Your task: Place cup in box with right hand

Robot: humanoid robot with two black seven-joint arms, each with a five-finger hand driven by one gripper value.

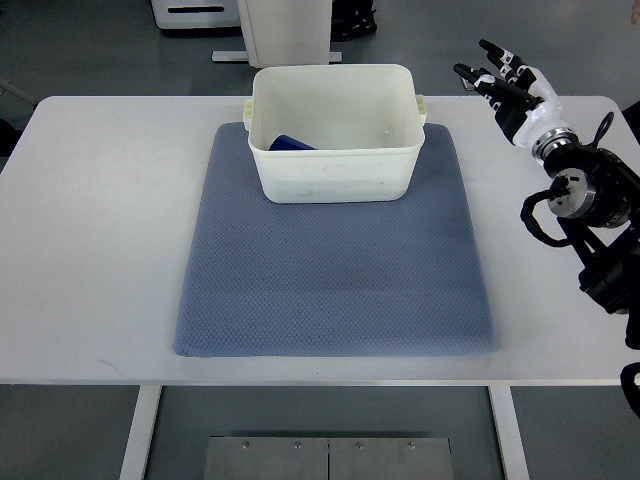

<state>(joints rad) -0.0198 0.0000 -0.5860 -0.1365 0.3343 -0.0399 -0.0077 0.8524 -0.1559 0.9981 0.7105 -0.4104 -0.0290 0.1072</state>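
Hovering rt robot hand (510, 85), cup (291, 144) in box (333, 175)

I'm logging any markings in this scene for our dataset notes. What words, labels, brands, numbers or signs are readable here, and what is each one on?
None can be read.
White box: plain walls, no label showing.
Blue cup inside the box: mostly hidden, no print visible.
Blue mat: only a woven texture.
White table: unmarked.
Right hand and its arm: no lettering that can be made out.
White equipment beyond the table: too cropped to show any text.
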